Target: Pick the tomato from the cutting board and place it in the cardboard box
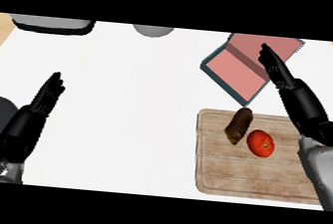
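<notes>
Red and round, the tomato (pixel 262 143) lay on the wooden cutting board (pixel 223 174), toward the board's upper middle part, with nothing holding it. Just to its left, close but apparently not touching, sat a dark brown elongated item (pixel 239 126), tilted and reaching up to the board's far edge; what it was could not be told. The cutting board rested on the white tabletop (pixel 126 105) at the right side of the view.

Beyond the board, further up the tabletop, stood the cardboard box (pixel 239 70), shown with a pinkish interior and dark blue-grey walls, set at an angle.

The right robot hand (pixel 275 68) was stretched out with straight fingers, released and grasping nothing, its fingertips over the right part of the box. Its dark forearm ran down past the board's right edge, above and to the right of the tomato.

The left robot hand (pixel 43 98) was at the left side of the view, fingers straight and pointing upward, released and well apart from the board and the box.

At the far edge of the tabletop a grey object (pixel 50 23) and a rounded grey shape (pixel 153 31) were partly visible
</notes>
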`<control>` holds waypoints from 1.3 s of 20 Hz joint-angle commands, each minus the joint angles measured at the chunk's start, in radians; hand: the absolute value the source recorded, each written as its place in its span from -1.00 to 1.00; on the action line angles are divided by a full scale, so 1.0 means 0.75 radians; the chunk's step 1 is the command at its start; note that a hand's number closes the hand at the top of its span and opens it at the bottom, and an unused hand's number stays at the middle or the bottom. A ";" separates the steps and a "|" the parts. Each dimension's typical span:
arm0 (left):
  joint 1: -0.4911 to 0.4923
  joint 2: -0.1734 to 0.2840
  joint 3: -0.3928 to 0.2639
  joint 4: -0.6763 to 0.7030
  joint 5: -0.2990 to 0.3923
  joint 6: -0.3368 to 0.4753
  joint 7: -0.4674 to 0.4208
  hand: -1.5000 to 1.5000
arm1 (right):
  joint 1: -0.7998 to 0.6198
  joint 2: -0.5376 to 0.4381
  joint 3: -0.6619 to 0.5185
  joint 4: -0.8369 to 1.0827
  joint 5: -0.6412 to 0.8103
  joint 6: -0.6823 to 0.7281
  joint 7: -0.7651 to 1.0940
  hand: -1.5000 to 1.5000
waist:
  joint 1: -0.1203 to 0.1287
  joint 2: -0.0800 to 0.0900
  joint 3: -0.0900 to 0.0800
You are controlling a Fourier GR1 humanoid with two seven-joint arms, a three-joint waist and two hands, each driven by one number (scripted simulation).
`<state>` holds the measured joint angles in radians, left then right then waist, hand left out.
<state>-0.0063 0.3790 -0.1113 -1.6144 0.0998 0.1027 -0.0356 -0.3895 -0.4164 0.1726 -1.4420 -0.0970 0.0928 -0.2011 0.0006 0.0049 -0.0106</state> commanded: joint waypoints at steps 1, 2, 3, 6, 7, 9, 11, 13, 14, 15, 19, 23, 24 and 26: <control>-0.073 -0.003 0.004 -0.037 -0.022 0.023 0.078 0.00 | 0.126 -0.028 -0.123 -0.146 -0.016 -0.113 -0.017 -1.00 | -0.038 -0.015 0.015; -0.044 0.054 0.042 0.010 -0.017 -0.023 -0.023 0.00 | 0.125 0.016 -0.168 -0.208 0.015 -0.275 0.038 -1.00 | -0.087 -0.030 0.012; -0.014 0.062 0.017 -0.040 -0.034 -0.023 -0.011 0.00 | 0.172 0.026 -0.287 -0.178 -0.002 -0.373 -0.046 -1.00 | -0.123 -0.043 0.017; -0.035 0.139 0.069 -0.040 -0.079 -0.011 -0.023 0.00 | 0.237 0.035 -0.546 -0.255 -0.070 -0.568 -0.078 -1.00 | -0.298 -0.095 0.025; -0.025 0.127 0.052 -0.030 -0.059 -0.035 -0.021 0.00 | 0.409 -0.106 -0.518 -0.119 0.117 -0.588 0.038 -1.00 | -0.301 -0.047 0.010; -0.003 0.127 0.026 -0.043 -0.058 -0.066 -0.048 0.00 | 0.566 0.024 -0.594 -0.237 0.053 -0.694 -0.025 -1.00 | -0.250 -0.048 0.014; -0.034 0.155 0.024 -0.057 -0.029 -0.130 -0.041 0.00 | 0.738 0.106 -0.608 -0.365 0.083 -0.760 -0.129 -1.00 | -0.186 -0.036 0.014; -0.046 0.148 0.014 -0.048 -0.025 -0.147 -0.044 0.00 | 0.938 0.160 -0.568 -0.516 0.154 -0.774 -0.242 -1.00 | -0.162 -0.032 0.013; -0.110 0.117 -0.027 -0.050 -0.047 -0.138 -0.013 0.00 | 1.002 0.157 -0.568 -0.519 0.197 -0.767 -0.322 -1.00 | -0.135 -0.022 0.014; -0.123 0.103 -0.027 -0.004 -0.065 -0.130 -0.055 0.00 | 1.075 0.169 -0.525 -0.580 0.263 -0.782 -0.332 -1.00 | -0.128 -0.018 0.012; -0.199 0.089 -0.051 0.022 -0.078 -0.172 -0.050 0.00 | 1.289 0.197 -0.475 -0.743 0.443 -0.841 -0.312 -1.00 | -0.058 -0.010 0.012; -0.243 0.095 -0.032 0.041 -0.061 -0.202 -0.027 0.00 | 1.420 0.123 -0.387 -0.846 0.681 -0.787 -0.029 -1.00 | -0.026 -0.002 0.010; -0.219 0.089 -0.038 0.086 -0.067 -0.217 -0.092 0.00 | 1.460 0.105 -0.371 -0.854 0.719 -0.752 0.008 -1.00 | -0.025 0.001 0.009; -0.240 0.088 -0.027 0.100 -0.060 -0.224 -0.095 0.00 | 1.516 0.037 -0.354 -0.925 0.823 -0.672 0.144 -1.00 | -0.018 0.005 0.007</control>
<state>-0.1669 0.4484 -0.1329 -1.5688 0.0533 -0.0455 -0.0891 0.6515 -0.3359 -0.1284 -2.0734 0.3854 -0.4689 -0.2179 -0.0288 0.0028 -0.0041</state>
